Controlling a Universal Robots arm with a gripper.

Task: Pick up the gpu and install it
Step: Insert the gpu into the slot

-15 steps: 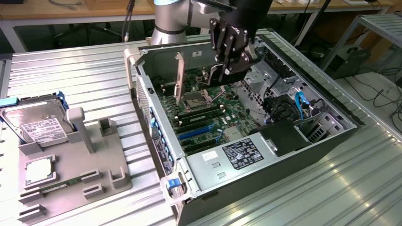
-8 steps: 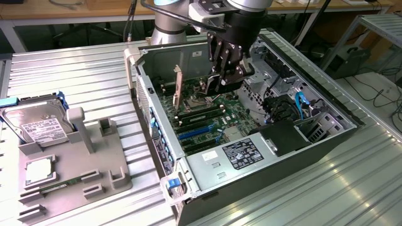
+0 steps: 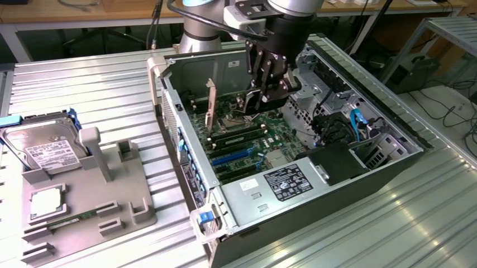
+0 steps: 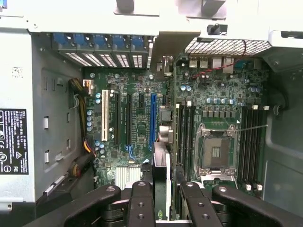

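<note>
A ribbed table top point(image 3: 387, 223) of shiny bare metal is being seen. A computer case point(image 3: 186, 151) is showing pale matt sheet metal. Matt black plastic is showing on the gripper point(image 3: 267, 96), and matt grey plastic on the tray point(image 3: 82, 223).

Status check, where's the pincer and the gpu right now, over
Pincer inside open computer case, above the motherboard. Gpu standing upright in case, held between the pincer's fingers. Hard drive on gray holder outside.

The arm point(image 3: 209, 22) is built of silvery-grey tubular segments, with a black cable looping beside it. Its gripper point(image 3: 266, 89) is black, with jointed fingers point(image 4: 140, 203) dotted with round screws.
</note>
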